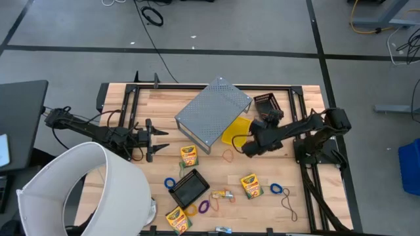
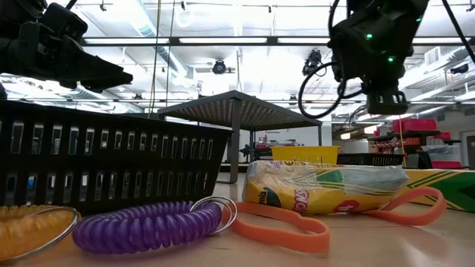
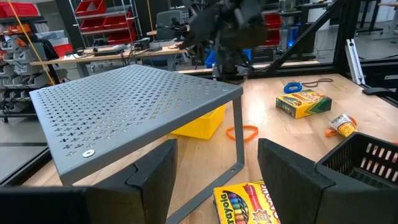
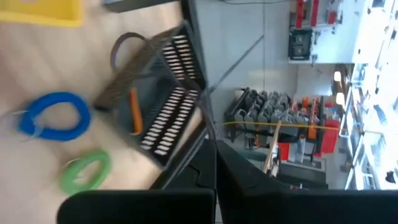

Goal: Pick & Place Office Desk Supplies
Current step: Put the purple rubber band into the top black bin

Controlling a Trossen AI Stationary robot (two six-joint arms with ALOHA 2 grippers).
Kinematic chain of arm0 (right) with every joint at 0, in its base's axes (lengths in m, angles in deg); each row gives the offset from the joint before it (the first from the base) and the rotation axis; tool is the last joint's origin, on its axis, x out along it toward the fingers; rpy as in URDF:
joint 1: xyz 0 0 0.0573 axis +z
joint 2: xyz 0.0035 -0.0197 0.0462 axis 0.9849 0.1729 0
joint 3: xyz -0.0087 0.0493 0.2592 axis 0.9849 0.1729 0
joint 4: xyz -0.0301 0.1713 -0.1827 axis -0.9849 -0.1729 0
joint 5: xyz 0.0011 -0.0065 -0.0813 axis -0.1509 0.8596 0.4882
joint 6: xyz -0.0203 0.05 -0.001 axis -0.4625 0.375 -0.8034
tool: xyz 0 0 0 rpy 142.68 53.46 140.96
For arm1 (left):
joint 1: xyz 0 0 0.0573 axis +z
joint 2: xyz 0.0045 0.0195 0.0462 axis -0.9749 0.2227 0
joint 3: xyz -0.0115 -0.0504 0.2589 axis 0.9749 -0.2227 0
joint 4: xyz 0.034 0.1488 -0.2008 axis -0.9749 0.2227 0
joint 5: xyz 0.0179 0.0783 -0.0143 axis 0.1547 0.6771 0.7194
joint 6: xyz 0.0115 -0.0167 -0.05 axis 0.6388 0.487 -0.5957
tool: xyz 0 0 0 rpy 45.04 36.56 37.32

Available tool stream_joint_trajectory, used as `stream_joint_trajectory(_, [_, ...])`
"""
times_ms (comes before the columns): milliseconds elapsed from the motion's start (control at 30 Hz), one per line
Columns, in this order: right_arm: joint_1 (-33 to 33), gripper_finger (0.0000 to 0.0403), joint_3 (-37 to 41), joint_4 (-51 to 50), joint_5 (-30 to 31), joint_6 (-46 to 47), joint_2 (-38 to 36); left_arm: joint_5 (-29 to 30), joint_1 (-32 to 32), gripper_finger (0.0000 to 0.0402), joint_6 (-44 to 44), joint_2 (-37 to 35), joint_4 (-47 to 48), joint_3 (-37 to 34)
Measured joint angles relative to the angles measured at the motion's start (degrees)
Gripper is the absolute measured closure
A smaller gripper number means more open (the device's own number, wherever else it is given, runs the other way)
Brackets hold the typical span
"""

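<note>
Wooden bench [image 1: 216,177] w/ a big white cylinder [image 1: 79,190] at the near-left corner, partly off the edge. Grey perforated metal riser shelf [image 1: 213,111] sits tilted mid-bench toward the far side, yellow bin [image 1: 234,131] half under it. Left arm comes in from the left edge; left hand [image 1: 156,139] hangs above the bench just left of the shelf, fingers spread, nothing between them. Right arm reaches in from the right; right hand [image 1: 248,148] is over the bench beside the yellow bin, fingers clenched together on a thin dark cord. Black mesh tray [image 1: 189,188] lies near-centre; a second black basket [image 1: 266,102] at the far right. Supplies are mostly loose on the bench: crayon boxes near the shelf's front leg [image 1: 189,155], right of centre [image 1: 251,185] and at the near edge [image 1: 177,219]. Small multicoloured packet [image 1: 222,194] just right of the tray. Loops scattered: orange [image 1: 228,156] by the right hand, blue [image 1: 276,189] right of the crayon box, another blue [image 1: 170,183] left of the tray, purple coil [image 1: 204,206] and tan/yellow one [image 1: 191,210] just near-side of the tray, dark loop [image 1: 289,202] far right.
</note>
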Motion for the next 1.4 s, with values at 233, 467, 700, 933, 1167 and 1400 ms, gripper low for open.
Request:
stream_joint_trajectory(233, [-8.3,0.0403,0.0,1.8,2.0,-4.6,-1.0,0.0,0.0,0.0174,0.0,0.0,0.0,0.0])
stream_joint_trajectory(467, [-15.3,0.0403,0.0,11.9,0.2,-16.7,-1.0,0.0,0.0,0.0174,0.0,0.0,0.0,0.0])
stream_joint_trajectory(700, [-21.0,0.0403,0.0,17.7,-2.0,-23.8,-1.0,0.0,0.0,0.0174,0.0,0.0,0.0,0.0])
stream_joint_trajectory(933, [-25.1,0.0403,0.0,18.9,-5.7,-27.2,-1.0,-0.4,0.0,0.0174,-0.3,0.0,0.0,0.0])
stream_joint_trajectory(1167, [-28.6,0.0401,0.0,20.2,-9.8,-29.6,-1.0,-0.5,0.0,0.0174,-0.6,0.0,0.1,0.0])
stream_joint_trajectory(1400, [-30.0,0.0355,0.0,20.9,-15.8,-33.5,-1.0,-0.5,0.0,0.0174,-0.6,0.0,0.1,0.0])
